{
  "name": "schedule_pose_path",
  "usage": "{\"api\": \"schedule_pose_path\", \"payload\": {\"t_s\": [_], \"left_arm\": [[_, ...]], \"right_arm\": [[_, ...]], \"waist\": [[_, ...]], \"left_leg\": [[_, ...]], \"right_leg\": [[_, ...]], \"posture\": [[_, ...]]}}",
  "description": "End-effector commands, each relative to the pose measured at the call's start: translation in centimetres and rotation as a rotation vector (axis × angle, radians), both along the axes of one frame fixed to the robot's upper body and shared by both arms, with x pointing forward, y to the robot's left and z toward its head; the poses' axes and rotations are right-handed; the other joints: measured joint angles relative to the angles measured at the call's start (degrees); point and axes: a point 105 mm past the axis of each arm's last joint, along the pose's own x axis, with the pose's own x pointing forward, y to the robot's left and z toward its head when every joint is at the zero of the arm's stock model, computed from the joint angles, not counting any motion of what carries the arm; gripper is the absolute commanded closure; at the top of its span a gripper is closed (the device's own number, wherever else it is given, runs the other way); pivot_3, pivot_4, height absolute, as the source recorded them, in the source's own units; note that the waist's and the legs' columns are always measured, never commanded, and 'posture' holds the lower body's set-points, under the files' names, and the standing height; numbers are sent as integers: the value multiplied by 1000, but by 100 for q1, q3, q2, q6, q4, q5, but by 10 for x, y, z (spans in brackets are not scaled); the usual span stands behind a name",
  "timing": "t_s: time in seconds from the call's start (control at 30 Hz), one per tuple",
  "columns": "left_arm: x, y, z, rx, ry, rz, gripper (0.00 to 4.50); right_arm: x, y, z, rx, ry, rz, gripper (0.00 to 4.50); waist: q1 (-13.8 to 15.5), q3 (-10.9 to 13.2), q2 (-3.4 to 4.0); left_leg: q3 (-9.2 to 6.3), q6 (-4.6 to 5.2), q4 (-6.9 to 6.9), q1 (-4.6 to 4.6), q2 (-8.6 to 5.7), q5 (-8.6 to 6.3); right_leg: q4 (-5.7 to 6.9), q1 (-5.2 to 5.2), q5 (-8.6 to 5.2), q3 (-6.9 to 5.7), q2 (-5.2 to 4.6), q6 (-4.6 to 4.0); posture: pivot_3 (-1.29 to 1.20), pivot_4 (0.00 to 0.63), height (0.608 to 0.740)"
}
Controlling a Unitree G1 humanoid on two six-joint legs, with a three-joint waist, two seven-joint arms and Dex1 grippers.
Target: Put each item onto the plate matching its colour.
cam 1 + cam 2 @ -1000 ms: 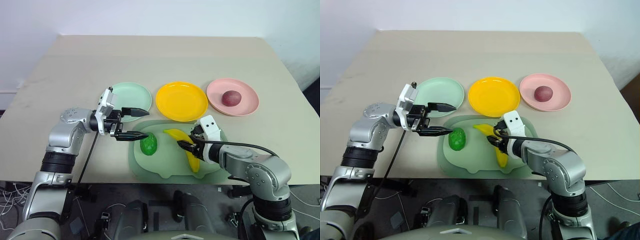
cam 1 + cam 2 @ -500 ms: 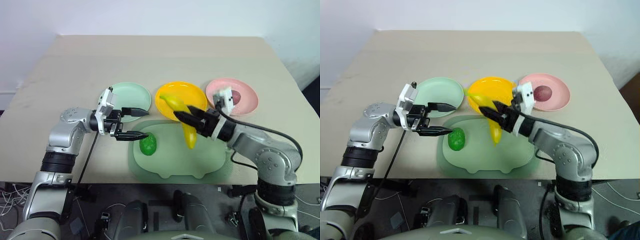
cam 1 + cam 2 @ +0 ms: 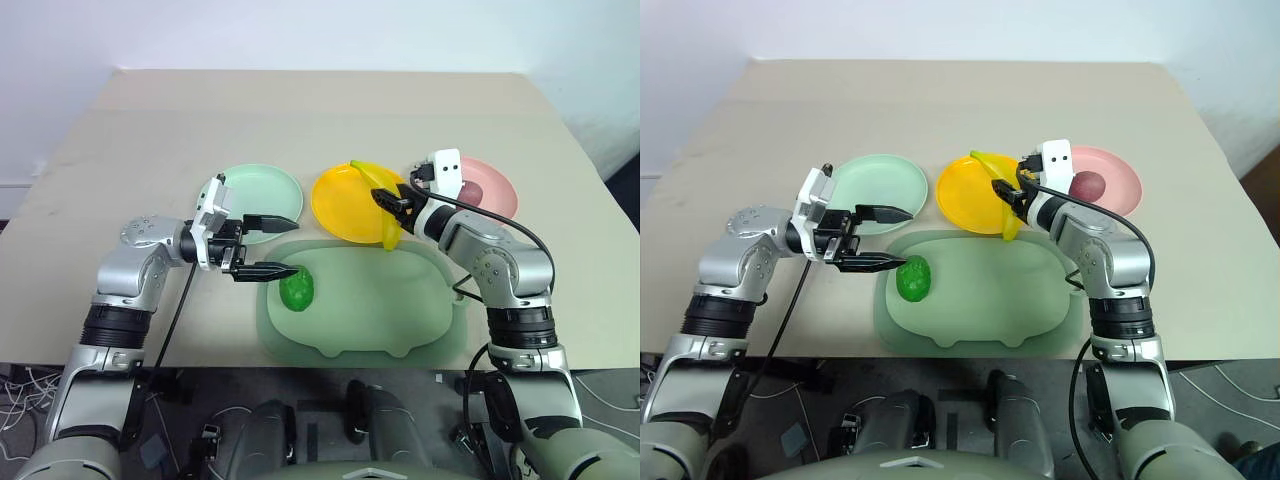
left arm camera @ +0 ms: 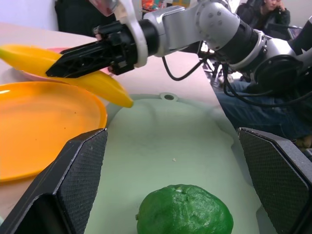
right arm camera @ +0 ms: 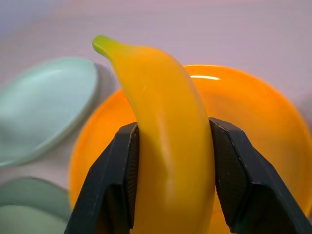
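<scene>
My right pincer [image 3: 389, 203] clamped on the banana [image 3: 380, 196] above the yellow plate's [image 3: 345, 205] edge, my left pincer [image 3: 278, 246] spread wide beside the green oval [image 3: 297, 288] on the tray [image 3: 380, 310]

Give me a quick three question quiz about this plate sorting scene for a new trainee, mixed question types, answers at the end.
1. True or false: the right gripper holds the banana over the yellow plate.
2. Where is the green toy? A) mint plate B) tray C) table
3. Fill in: the red fruit lies on the ___ plate.

Key: 1 true; 2 B; 3 pink.
</scene>
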Motion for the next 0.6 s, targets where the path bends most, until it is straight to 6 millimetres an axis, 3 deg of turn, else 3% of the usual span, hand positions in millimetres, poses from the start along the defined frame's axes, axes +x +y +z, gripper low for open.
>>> {"api": "schedule_pose_path", "payload": {"t_s": [0.03,0.17,0.27,0.43,0.6], "left_arm": [[-7,4,10,-3,-53,-19,0],[-11,10,12,6,-59,-19,0],[-15,31,15,56,-69,10,0],[-20,43,14,99,-77,24,0],[-22,53,14,131,-67,42,0]], "right_arm": [[14,-3,19,-49,-107,-25,2757],[25,-3,17,-17,-88,-46,2757],[35,-4,15,-67,-104,-67,2757],[42,2,15,-6,-100,-40,2757],[50,3,8,-88,-114,-63,2757]], "waist": [[-4,0,0],[-6,1,1],[-16,2,3],[-15,2,4],[-19,3,5]], "left_leg": [[0,0,0,1,0,0],[0,0,-3,0,2,0],[2,0,-2,0,3,0],[5,-1,-5,-3,6,0],[7,-1,-4,-4,6,1]], "right_leg": [[0,0,0,0,0,0],[0,-1,0,0,1,0],[2,-4,0,0,1,-1],[2,-9,0,2,1,-1],[2,-9,0,2,0,-1]], "posture": [[0,150,740],[0,150,740],[0,150,740],[0,150,740],[0,150,740]]}}
